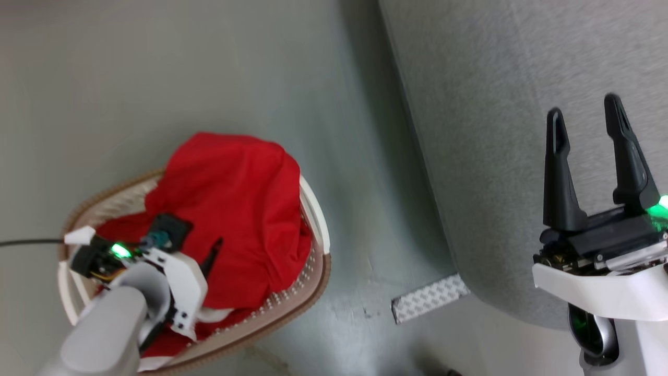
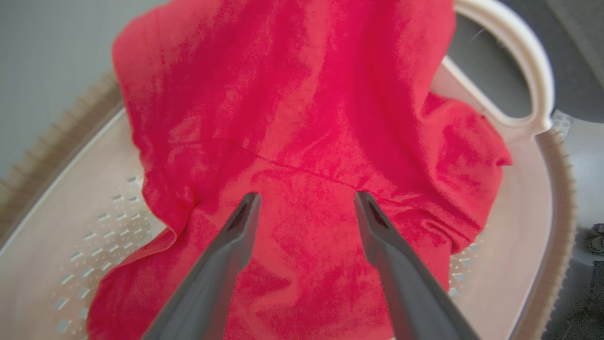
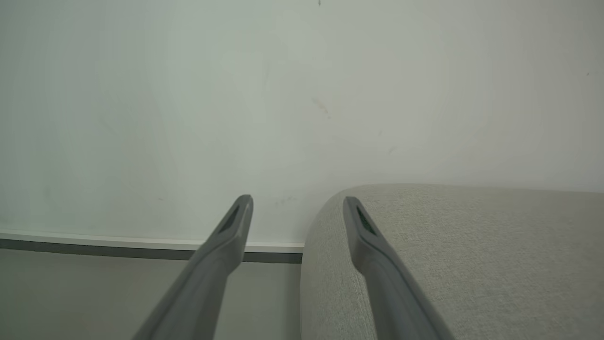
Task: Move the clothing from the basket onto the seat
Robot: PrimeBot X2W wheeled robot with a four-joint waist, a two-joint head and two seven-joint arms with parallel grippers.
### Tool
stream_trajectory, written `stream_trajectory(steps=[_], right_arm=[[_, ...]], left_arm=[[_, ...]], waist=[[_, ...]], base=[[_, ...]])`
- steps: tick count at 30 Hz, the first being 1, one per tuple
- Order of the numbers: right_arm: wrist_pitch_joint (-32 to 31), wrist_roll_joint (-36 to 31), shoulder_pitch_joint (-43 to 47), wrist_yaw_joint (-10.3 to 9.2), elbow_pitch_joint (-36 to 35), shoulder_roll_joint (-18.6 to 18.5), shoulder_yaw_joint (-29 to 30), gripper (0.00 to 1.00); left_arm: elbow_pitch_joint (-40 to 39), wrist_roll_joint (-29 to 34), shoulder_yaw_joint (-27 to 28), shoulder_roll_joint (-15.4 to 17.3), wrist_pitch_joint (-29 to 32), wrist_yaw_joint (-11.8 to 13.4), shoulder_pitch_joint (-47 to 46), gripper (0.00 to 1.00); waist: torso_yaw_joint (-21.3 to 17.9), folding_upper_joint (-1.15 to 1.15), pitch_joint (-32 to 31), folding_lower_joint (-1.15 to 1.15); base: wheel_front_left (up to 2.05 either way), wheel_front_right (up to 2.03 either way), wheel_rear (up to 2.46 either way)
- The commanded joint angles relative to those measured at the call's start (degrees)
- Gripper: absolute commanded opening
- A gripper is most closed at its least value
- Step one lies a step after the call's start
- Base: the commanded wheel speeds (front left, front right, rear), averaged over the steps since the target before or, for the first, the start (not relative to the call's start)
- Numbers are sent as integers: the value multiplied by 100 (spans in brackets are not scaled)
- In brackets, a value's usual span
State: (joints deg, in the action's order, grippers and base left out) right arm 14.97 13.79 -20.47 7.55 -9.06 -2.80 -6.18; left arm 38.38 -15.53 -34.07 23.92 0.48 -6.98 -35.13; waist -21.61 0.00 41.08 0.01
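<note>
Left claw (image 2: 306, 196) spread wide, nothing between its fingers, pointing down into the basket (image 1: 292, 295). I find the clothing (image 2: 302, 108) directly ahead of the fingertips, a red heap running along the basket's length and draped over the far rim. I judge the left arm the nearer one for the pick. Right claw (image 1: 584, 109) likewise wide and empty, above the seat (image 1: 496, 78), which stands right of the basket across bare grey floor (image 1: 156, 78). Pale wall (image 3: 283, 94) behind.

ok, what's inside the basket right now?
Red clothing heaped in the basket, with the left gripper open over it. Perforated white wall shows beside it. The basket floor and anything under the fabric are covered.
</note>
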Motion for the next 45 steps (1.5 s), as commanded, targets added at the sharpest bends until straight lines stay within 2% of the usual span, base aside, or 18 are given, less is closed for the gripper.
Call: stream_trajectory(steps=[1,6,15,24,29,30,31,32,33,34,40,45], right_arm=[[16,39,-149,-12,-83,-2,-35,100],[16,128,-289,-12,-249,0,-68,100],[16,184,-299,-12,-274,-1,-206,100],[16,248,-322,-12,-281,-1,-310,100],[16,238,-245,-12,-264,0,-314,100],[16,232,-233,-12,-271,0,-311,100],[16,225,-226,-12,-278,0,-308,100],[16,214,-223,-12,-289,0,-298,100],[16,201,-215,-12,-292,-1,-285,100],[16,185,-205,-12,-291,-1,-268,100],[16,123,-183,-12,-253,-1,-193,100],[16,191,-241,-12,-114,-2,-219,100]], left_arm=[[78,61,19,86,50,84,-152,100],[193,191,54,223,114,299,-441,100],[201,368,47,370,-18,635,-740,100],[210,428,-23,483,68,714,-798,100],[201,435,-97,481,91,637,-867,100],[200,438,-118,467,87,619,-894,91],[209,442,-135,456,71,597,-918,46],[198,427,-156,434,8,547,-951,31],[206,407,-167,411,-34,522,-982,7],[227,408,-198,391,-64,478,-1003,0],[339,317,-271,211,-416,317,-1168,0],[344,21,-180,47,-809,212,-1003,0]], waist=[[-81,0,449,-1],[-158,0,786,-1],[-224,0,1004,-1],[-323,0,1103,-1],[-335,0,1167,-1],[-326,0,1181,-1],[-319,0,1191,-1],[-310,0,1208,-1],[-302,0,1221,-1],[-293,0,1230,-1],[-258,0,1225,-1],[-255,0,977,-1]], base=[[0,0,0],[0,0,0],[0,0,0],[0,0,0],[0,0,0],[0,0,0],[0,0,0],[0,0,0],[0,0,0],[0,0,0],[0,0,0],[0,0,0]])
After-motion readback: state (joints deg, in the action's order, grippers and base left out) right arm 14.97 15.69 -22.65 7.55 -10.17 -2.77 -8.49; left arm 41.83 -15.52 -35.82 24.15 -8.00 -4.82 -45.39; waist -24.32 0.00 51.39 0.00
